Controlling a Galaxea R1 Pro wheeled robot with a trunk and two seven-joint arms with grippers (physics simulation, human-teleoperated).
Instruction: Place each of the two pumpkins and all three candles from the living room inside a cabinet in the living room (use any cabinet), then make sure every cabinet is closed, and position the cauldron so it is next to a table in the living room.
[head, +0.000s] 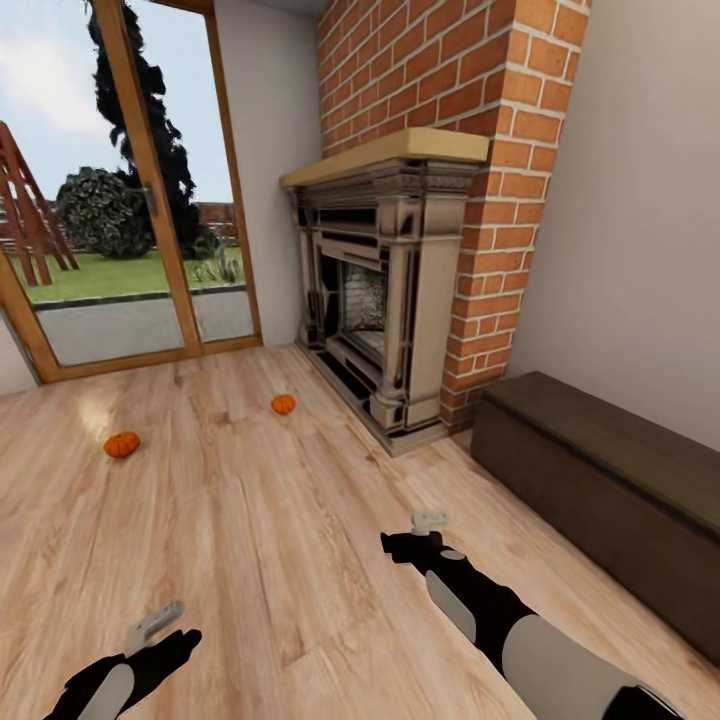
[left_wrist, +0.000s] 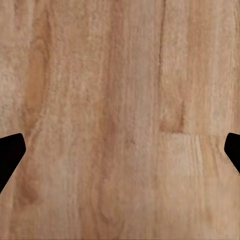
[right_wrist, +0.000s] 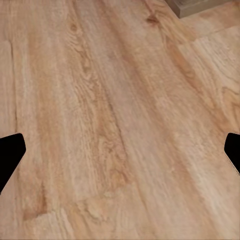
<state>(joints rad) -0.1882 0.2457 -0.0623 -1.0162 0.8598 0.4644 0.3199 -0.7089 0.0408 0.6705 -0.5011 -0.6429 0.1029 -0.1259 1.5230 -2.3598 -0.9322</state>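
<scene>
Two small orange pumpkins lie on the wooden floor: one (head: 121, 444) at the left and one (head: 283, 404) nearer the fireplace. A long, low dark brown cabinet (head: 600, 480) stands shut against the right wall. My left gripper (head: 152, 622) hangs low at the near left, far from both pumpkins. My right gripper (head: 429, 522) is held out mid-floor, in front of the cabinet. In both wrist views the dark fingertips (left_wrist: 10, 155) (right_wrist: 10, 152) sit wide apart at the frame edges, with bare floorboards between them. Candles and cauldron are out of view.
A brick chimney with an ornate fireplace (head: 385, 300) rises ahead. Its stone base (right_wrist: 200, 6) shows at the edge of the right wrist view. Glass patio doors (head: 130, 200) stand at the left. Open floor lies between me and the pumpkins.
</scene>
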